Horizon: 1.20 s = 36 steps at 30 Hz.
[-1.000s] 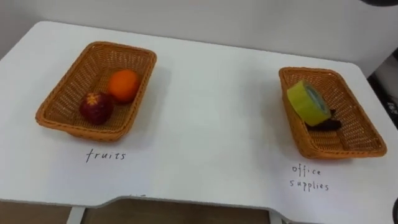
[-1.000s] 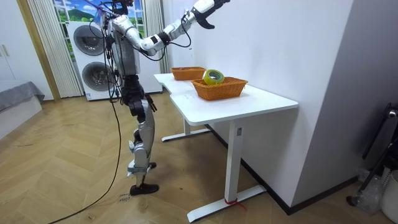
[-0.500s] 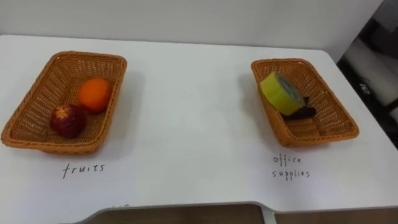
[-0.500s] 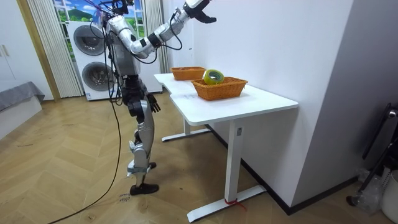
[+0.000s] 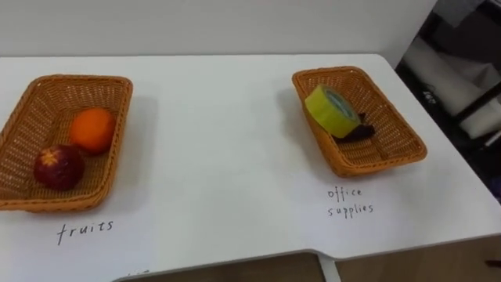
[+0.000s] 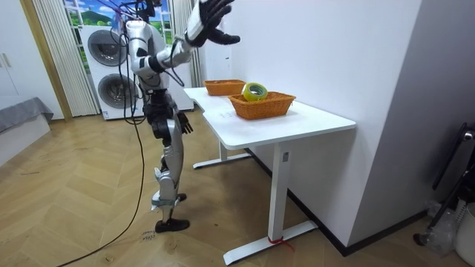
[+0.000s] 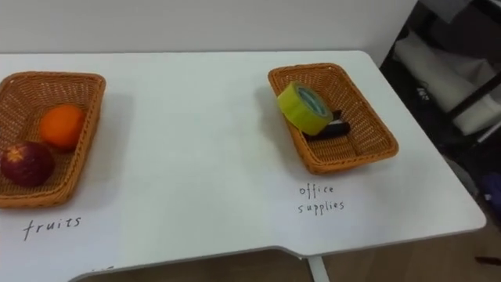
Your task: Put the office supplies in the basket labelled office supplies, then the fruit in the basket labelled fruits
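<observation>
On the white table stand two wicker baskets. The left basket, labelled fruits, holds an orange and a red apple. The right basket, labelled office supplies, holds a yellow tape roll leaning on its left wall and a small dark item. In the room view I stand at the table's long side, leaning back. My right hand is raised high at head level, fingers spread and holding nothing. My left hand hangs by my hip with relaxed fingers.
The table's right edge drops to a dark area with stacked things. A white wall runs behind the table. Two washing machines stand behind me, and wooden floor lies around the table.
My raised right arm has drawn back from above the table toward my head. The eye view has swung right, so both baskets sit further left in the picture; nothing on the table moved.
</observation>
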Motion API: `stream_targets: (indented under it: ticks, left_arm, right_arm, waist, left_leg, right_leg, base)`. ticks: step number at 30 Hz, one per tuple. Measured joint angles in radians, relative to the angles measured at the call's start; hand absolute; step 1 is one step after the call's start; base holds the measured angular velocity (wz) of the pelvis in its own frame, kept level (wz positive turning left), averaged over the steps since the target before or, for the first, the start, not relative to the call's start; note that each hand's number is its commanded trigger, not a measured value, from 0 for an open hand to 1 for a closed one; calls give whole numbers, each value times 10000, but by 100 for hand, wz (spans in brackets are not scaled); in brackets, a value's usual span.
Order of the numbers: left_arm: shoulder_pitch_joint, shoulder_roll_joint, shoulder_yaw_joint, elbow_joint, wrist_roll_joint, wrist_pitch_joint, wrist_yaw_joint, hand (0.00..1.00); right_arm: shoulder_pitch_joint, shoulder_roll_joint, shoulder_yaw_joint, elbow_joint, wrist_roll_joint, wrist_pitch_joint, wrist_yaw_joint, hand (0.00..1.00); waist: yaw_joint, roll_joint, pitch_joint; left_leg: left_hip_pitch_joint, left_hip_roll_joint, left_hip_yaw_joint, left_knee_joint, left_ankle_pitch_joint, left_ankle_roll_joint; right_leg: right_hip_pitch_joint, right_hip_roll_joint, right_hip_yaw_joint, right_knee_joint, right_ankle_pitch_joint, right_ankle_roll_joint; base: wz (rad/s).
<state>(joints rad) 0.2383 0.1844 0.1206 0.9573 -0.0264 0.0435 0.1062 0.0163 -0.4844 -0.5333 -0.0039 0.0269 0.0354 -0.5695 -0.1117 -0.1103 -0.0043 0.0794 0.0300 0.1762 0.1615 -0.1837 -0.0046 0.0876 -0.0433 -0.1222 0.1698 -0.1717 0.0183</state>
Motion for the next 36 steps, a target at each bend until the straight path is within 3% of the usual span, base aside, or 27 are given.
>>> stream_targets:
  ticks: [4, 6, 9, 14, 16, 18, 27, 29, 32, 36]
  left_arm:
    - [-18, -88, -14, 35, -121, -6, 226, 0]
    - [55, -123, -64, 34, -226, -6, 339, 0]
    - [72, -184, -51, 48, -306, -21, 420, 0]
    - [154, -182, 14, 17, -446, -33, 422, 0]
    - [206, -196, 22, -9, -454, -88, 420, 0]
    - [248, -233, 20, -24, -447, -118, 403, 0]
    - [386, -561, 343, 149, -392, -136, 349, 0]
    - [350, -568, 325, 151, -388, -134, 322, 0]
    - [358, -564, 342, 257, -351, -94, 110, 0]
    - [286, -638, 323, 529, -399, -73, -214, 0]
  right_arm:
    - [1151, 710, 3, 616, 590, -294, -556, 0]
    - [1281, 1079, 6, 1171, 1213, -348, -838, 0]
    - [1426, 1474, 0, 2549, 2131, -340, -1318, 0]
    - [1630, 1913, -35, 4139, 3972, -437, -2002, 0]
    - [1619, 2120, -32, 5545, 4174, -864, -2173, 0]
    - [1671, 2296, -23, 6469, 4411, -906, -2168, 0]
    - [2210, 3479, 141, 10392, 5524, -976, -1124, 0]
    - [2221, 3502, 586, 10883, 5519, -940, -743, 0]
    - [2245, 3505, 1017, 11423, 5496, -657, 139, 0]
    - [2120, 3524, 2073, 11833, 5474, -450, 1401, 0]
  waist:
    - [18, 244, 16]
    - [-30, 322, 28]
    - [-93, 454, -14]
    - [-242, 472, -3]
    - [-245, 457, -3]
    - [-238, 460, -3]
    - [-226, 702, -14]
    - [-204, 743, -28]
    - [-171, 845, 15]
    - [-70, 829, 20]
  left_leg:
    - [-18, 12, 16, -22, -19, -15]
    - [-20, -4, 17, -62, -19, -14]
    - [3, -35, 16, -104, -19, -9]
    - [-10, -52, -102, -110, -18, -9]
    - [-56, -59, -170, -88, -18, -9]
    - [-54, -75, -195, -104, -18, -9]
    - [17, -120, -432, -109, -21, -11]
    - [28, -125, -440, -100, -28, -13]
    - [35, -121, -442, -96, -30, -13]
    - [91, -110, -412, -101, -34, -20]
  right_leg:
    - [-17, 16, 34, -31, -2, 2]
    - [-36, 7, 38, -38, -10, 11]
    - [-66, -12, 67, -22, -50, 33]
    - [-2, -25, -35, -30, -98, 37]
    - [4, -37, -96, -45, -100, 37]
    - [17, -53, -93, -46, -133, 46]
    - [215, -60, -195, -168, -214, 39]
    - [196, -69, -194, -163, -222, 44]
    - [183, -65, -180, -150, -227, 42]
    - [159, -55, -146, -167, -235, 34]
  base:
    - [-1]
    - [0]
    - [0]
    - [7]
    - [8]
    - [7]
    - [8]
    - [2]
    - [0]
    - [-4]
